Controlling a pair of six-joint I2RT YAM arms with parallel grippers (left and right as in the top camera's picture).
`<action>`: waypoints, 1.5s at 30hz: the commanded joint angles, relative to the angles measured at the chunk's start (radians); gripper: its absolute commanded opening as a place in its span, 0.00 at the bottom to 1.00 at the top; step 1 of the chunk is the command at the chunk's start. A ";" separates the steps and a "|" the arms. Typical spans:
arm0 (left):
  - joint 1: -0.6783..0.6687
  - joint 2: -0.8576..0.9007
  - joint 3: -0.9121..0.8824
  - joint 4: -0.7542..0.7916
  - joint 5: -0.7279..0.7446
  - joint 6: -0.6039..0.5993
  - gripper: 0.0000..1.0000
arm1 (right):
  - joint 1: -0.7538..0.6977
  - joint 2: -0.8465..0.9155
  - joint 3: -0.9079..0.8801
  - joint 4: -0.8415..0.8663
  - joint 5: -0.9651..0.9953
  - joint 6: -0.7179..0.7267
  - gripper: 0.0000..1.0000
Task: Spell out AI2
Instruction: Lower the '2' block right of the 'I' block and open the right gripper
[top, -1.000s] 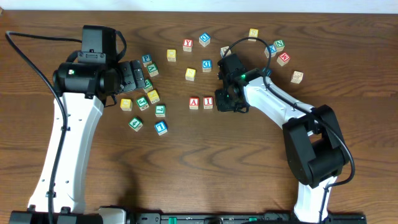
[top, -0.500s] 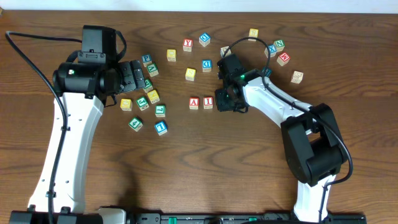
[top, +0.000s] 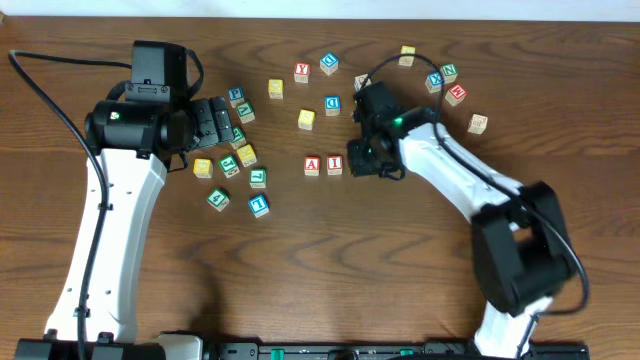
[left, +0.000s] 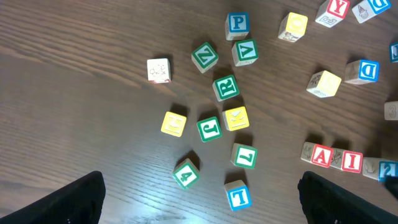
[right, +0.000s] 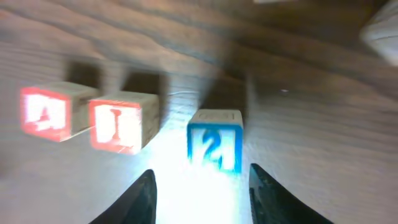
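Dark wooden surface: red-lettered wooden A block sits a small gap from red-lettered wooden I block; blue-lettered wooden 2 block just beside. Right pincer and left pincer both apart.

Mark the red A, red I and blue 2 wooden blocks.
red A wooden block (right: 45, 114): right wrist, lettered face
red I wooden block (right: 118, 127): right wrist, lettered face
blue 2 wooden block (right: 214, 148): right wrist, numbered face

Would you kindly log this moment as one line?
A, I, 2 in row | 2 apart from I | right gripper open over 2 | left gripper open
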 joint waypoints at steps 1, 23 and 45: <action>0.004 -0.005 0.022 -0.006 -0.013 -0.005 0.98 | -0.021 -0.070 0.021 -0.027 0.042 0.019 0.43; 0.004 -0.005 0.022 -0.006 -0.013 -0.005 0.98 | -0.035 0.069 0.009 -0.072 0.142 0.130 0.25; 0.004 -0.005 0.022 -0.006 -0.013 -0.005 0.98 | -0.021 0.115 -0.006 -0.005 0.144 0.129 0.25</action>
